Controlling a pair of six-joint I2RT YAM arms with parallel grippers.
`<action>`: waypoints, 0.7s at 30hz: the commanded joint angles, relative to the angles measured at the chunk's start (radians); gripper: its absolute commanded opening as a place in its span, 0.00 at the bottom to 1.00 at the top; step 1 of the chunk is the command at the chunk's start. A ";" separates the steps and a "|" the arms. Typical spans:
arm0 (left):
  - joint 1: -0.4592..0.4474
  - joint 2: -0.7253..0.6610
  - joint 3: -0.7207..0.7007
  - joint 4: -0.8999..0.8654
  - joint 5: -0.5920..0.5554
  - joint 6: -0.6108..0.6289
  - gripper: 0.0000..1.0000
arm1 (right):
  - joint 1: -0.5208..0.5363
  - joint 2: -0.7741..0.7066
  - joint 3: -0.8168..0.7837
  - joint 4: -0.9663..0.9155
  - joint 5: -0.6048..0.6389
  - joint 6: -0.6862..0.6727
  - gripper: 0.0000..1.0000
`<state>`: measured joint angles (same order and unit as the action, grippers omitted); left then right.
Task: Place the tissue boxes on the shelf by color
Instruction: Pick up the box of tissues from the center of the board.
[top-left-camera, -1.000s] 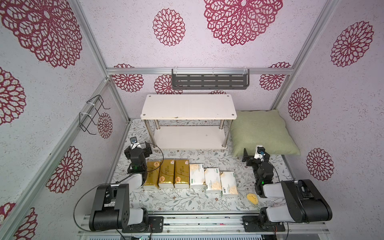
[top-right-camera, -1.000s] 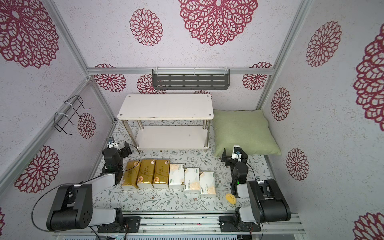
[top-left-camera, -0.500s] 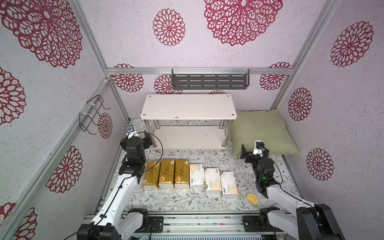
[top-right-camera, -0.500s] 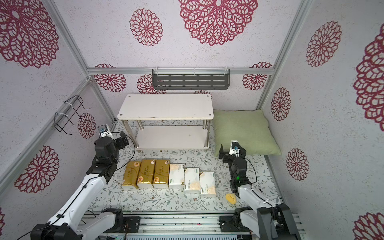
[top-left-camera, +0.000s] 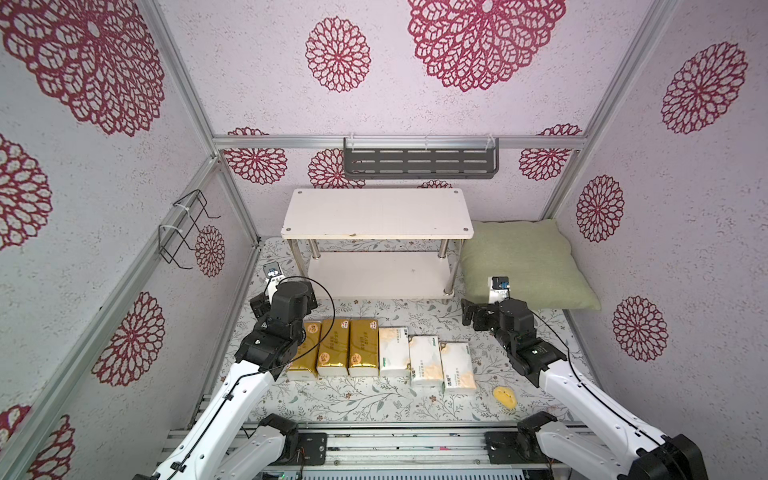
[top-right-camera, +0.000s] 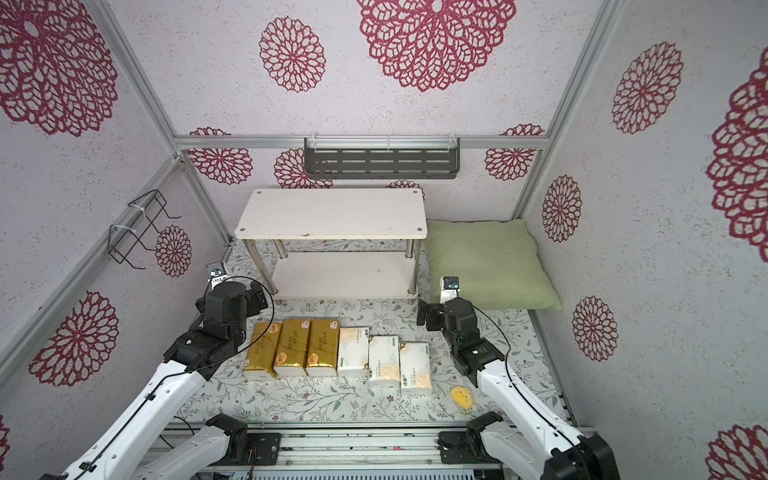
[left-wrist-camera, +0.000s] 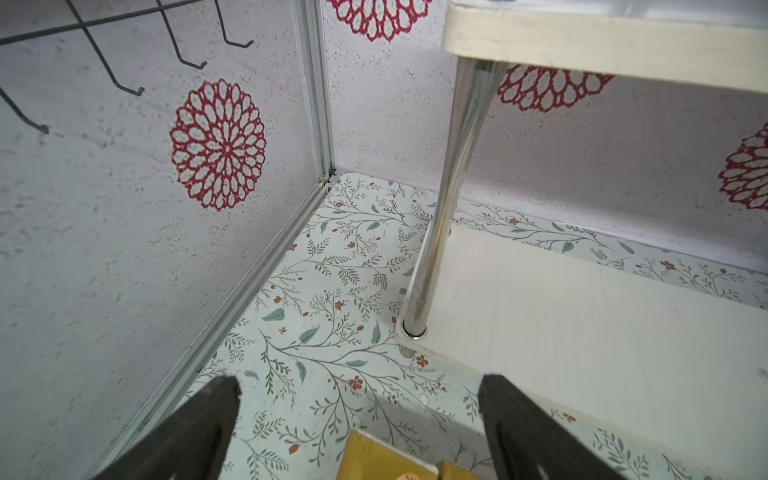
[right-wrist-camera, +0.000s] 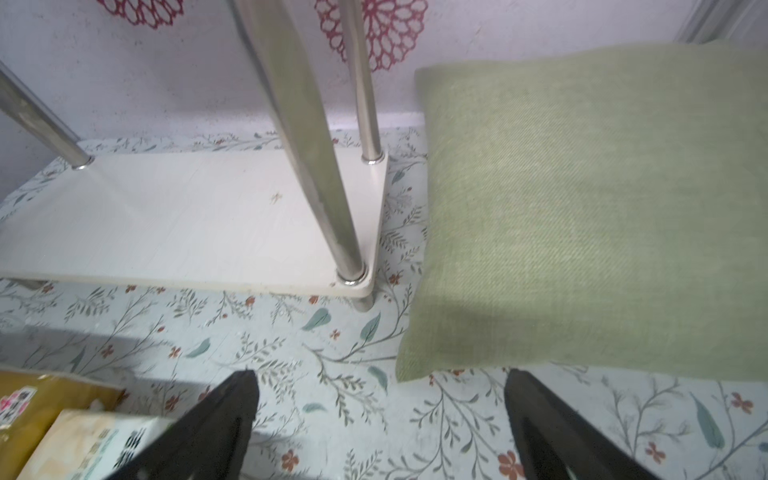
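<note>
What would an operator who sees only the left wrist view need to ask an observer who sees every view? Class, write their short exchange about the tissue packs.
Operator: I see only a gold corner. How many packs are there?
Observer: Six in a row on the floral surface: three gold packs on the robot's left, three white packs on its right.
Operator: Is anything on top of the shelf?
Observer: No, the shelf has a bare top board in both top views.
</note>
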<state>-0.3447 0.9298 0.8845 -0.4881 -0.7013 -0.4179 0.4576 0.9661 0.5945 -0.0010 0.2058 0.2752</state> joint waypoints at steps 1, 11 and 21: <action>-0.006 0.018 0.047 -0.132 0.004 -0.050 0.97 | 0.057 -0.018 0.054 -0.212 0.014 0.110 0.99; -0.005 0.107 0.138 -0.299 0.032 -0.125 0.97 | 0.267 0.032 0.115 -0.478 0.103 0.262 0.99; -0.005 0.133 0.162 -0.346 0.079 -0.124 0.97 | 0.422 0.064 0.078 -0.544 0.122 0.402 0.99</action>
<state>-0.3473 1.0737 1.0260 -0.7975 -0.6422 -0.5343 0.8505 1.0283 0.6750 -0.5114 0.2909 0.5999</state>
